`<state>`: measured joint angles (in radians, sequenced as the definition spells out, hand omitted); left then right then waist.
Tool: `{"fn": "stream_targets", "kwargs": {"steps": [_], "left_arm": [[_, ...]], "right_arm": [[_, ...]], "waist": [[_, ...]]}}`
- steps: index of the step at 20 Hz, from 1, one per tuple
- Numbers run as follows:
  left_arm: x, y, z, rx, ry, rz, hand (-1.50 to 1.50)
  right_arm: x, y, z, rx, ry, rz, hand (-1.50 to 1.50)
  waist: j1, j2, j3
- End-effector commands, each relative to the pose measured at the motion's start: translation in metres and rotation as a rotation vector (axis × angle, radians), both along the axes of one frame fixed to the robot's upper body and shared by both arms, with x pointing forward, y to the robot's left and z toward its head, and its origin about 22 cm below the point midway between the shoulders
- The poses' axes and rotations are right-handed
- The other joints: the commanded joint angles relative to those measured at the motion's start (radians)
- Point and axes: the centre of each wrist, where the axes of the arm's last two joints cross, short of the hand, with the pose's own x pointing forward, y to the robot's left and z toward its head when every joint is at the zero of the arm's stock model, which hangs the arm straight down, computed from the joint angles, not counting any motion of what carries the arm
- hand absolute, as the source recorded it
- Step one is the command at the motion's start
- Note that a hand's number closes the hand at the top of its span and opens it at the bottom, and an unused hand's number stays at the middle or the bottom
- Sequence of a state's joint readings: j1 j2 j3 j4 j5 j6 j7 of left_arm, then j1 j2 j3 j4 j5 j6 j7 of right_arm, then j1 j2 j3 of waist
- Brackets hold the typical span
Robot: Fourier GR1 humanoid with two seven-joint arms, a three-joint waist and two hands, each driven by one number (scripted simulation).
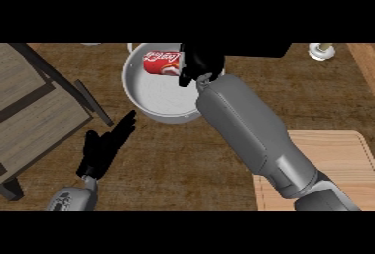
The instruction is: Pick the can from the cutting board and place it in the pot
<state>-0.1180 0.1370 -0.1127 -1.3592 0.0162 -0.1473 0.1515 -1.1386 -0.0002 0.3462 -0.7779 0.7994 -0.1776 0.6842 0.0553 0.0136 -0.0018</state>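
Near the frame's top centre the can [161, 62] already lies inside the pot [139, 94], the right hand [199, 64] curled beside it, release unclear.

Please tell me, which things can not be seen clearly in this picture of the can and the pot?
- Head view: the right hand covers one end of the can, so whether its fingers hold the can cannot be told.
- The right forearm hides part of the pot rim.
- The cutting board is cut by the right edge and partly covered by the arm.
- A small white object near the top is too small to name.
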Motion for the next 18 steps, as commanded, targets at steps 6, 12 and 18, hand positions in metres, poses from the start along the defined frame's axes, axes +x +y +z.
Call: {"fn": "stream_targets", "kwargs": {"steps": [6,12,18], "left_arm": [[0.005,-0.023,0.008,-0.009,-0.009,-0.053,0.0],[0.016,-0.016,0.004,-0.007,-0.019,-0.083,0.0],[0.016,-0.01,0.009,0.003,-0.028,-0.063,0.0]], "right_arm": [[0.026,-0.002,-0.015,-0.257,0.265,-0.124,1.5],[0.033,-0.021,-0.04,-0.228,0.548,-0.256,-1.5],[0.03,-0.015,-0.026,0.055,0.318,-0.143,-1.5]], "waist": [[0.053,0.013,0.0],[0.074,0.024,-0.001],[0.069,0.023,0.002]]}}
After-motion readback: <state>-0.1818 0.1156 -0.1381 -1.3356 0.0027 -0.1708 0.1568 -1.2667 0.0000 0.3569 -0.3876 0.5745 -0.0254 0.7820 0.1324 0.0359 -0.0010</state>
